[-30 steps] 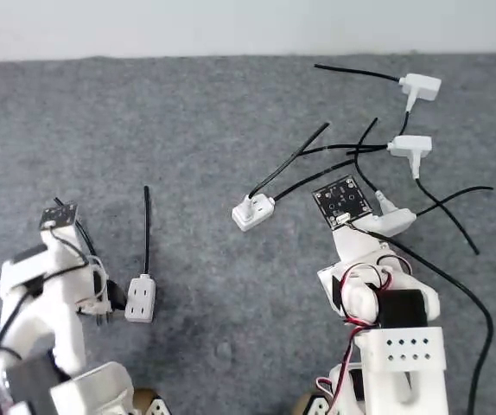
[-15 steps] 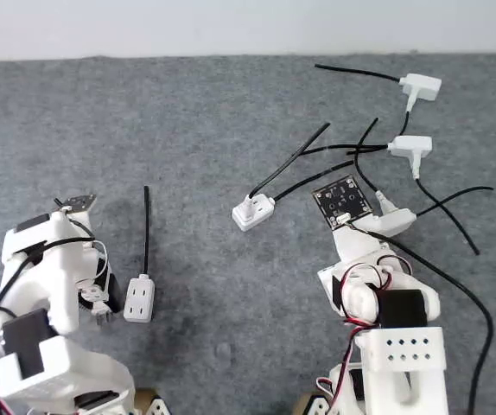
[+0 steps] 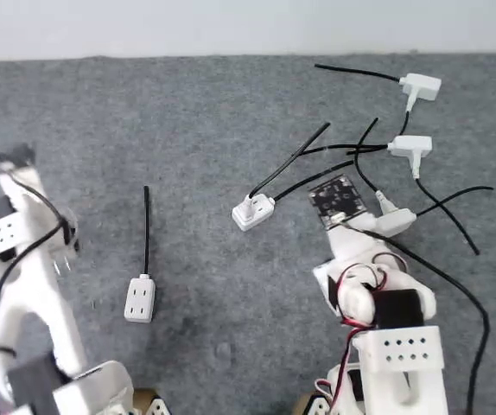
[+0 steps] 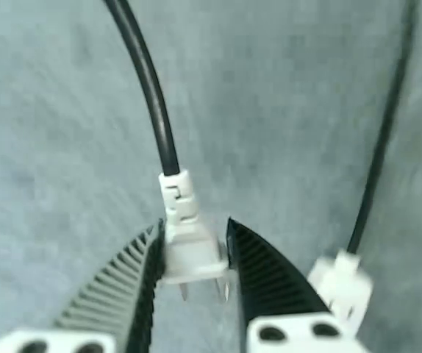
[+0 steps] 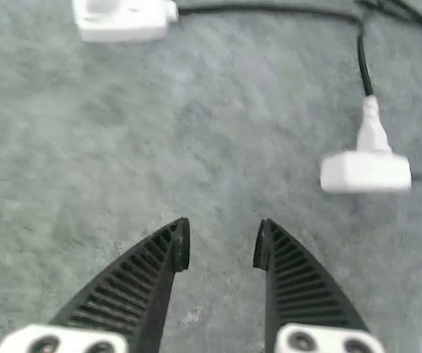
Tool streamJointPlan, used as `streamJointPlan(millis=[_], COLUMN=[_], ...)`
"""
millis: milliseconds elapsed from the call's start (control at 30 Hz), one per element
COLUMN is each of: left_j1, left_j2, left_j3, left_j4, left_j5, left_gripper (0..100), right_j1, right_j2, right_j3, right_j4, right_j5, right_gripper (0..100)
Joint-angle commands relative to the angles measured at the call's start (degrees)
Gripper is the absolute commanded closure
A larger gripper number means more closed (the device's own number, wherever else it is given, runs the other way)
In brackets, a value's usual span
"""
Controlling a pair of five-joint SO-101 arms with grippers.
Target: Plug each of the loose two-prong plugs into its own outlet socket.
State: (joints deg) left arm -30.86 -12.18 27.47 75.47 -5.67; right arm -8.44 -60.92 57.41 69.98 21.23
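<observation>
My left gripper [image 4: 192,237] is shut on a white two-prong plug [image 4: 185,246], its black cord running away from the fingers and its prongs bare. In the high view the left arm [image 3: 19,251] is raised at the table's left edge, well left of the white outlet socket [image 3: 139,299] [image 4: 341,283], which lies flat on the grey mat. My right gripper [image 5: 222,244] is open over bare mat with nothing between its fingers. Beyond it lie a white corded piece [image 5: 365,170] [image 3: 395,221] and another white one [image 5: 123,18] [image 3: 253,211].
Two more white corded pieces [image 3: 410,147] [image 3: 421,85] lie at the back right among crossing black cords [image 3: 334,149]. A long cord [image 3: 455,285] loops past the right arm's base [image 3: 395,346]. Grey mat [image 3: 196,121] covers the table up to the white wall.
The left arm has lifted and swung left and back, away from the outlet socket, with the plug in its fingers. The right arm has barely shifted.
</observation>
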Motion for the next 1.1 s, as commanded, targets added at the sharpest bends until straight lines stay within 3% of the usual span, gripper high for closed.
streamJointPlan(millis=[0,300,433,600,800,1067], left_j1=[2.2,15.0,21.5,31.3,38.2,40.4], left_j2=[-10.8,-26.1,-32.5,-40.4,-46.5,-51.6], left_j3=[-5.7,-5.6,-5.8,-8.4,-9.8,-9.6], left_j4=[-3.8,-6.9,-7.2,-8.0,-8.0,-5.8], left_j5=[2.0,1.8,1.8,1.5,-1.5,-1.3], left_gripper=[99,99,99,99,99,99], right_j1=[-8.5,-35.8,-43.2,-46.1,-46.2,-46.1], right_j2=[-0.4,0.2,0.2,0.1,0.1,-0.4], right_j3=[-0.6,-0.1,6.2,13.0,14.2,20.0], right_j4=[-3.5,-20.4,-32.0,-46.3,-46.6,-47.3], right_j5=[-0.7,-7.2,-5.9,-2.9,-2.6,-2.6], right_gripper=[84.1,83.9,84.0,84.1,84.1,83.8])
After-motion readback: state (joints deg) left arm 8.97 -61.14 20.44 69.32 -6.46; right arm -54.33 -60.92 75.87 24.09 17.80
